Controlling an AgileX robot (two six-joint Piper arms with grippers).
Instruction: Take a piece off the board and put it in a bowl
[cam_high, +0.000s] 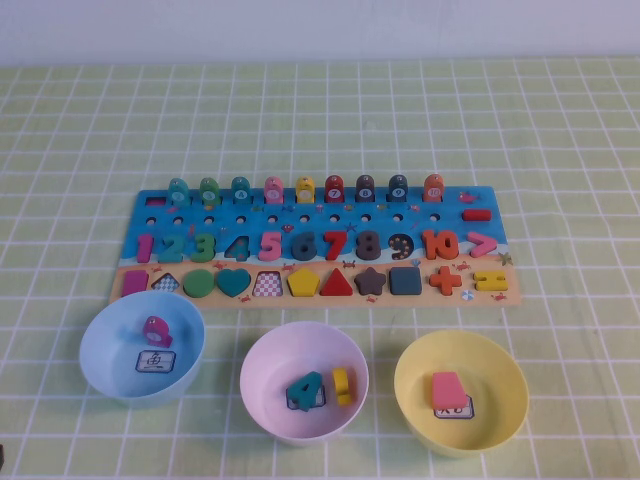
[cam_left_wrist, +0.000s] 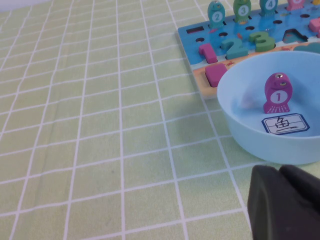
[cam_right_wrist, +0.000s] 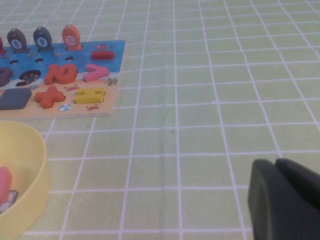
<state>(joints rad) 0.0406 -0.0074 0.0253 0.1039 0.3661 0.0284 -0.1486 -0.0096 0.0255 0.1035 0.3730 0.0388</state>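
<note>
Board (cam_high: 310, 245) lies flat on my checked green worktop (cam_high: 560, 140), long side across the high view; number pieces in its middle row, shape pieces along its tan near edge; brown star (cam_high: 371, 283) sits in its slot there, between red triangle (cam_high: 337, 284) and dark blue square (cam_high: 405, 281); yellow bowl (cam_high: 505, 395) stands near the board's right end on my side, pink trapezoid (cam_high: 446, 389) resting on its label card; pink bowl (cam_high: 262, 362) in the middle holds a teal four and a yellow piece; light blue bowl (cam_high: 100, 335) on the left holds a purple fish peg (cam_left_wrist: 276, 93) beside its card; left pincer (cam_left_wrist: 285, 200) low over the cloth just beside the blue bowl, I cannot tell its state; right pincer (cam_right_wrist: 285, 197) closed on nothing, low over bare cloth, well apart from the yellow bowl.
</note>
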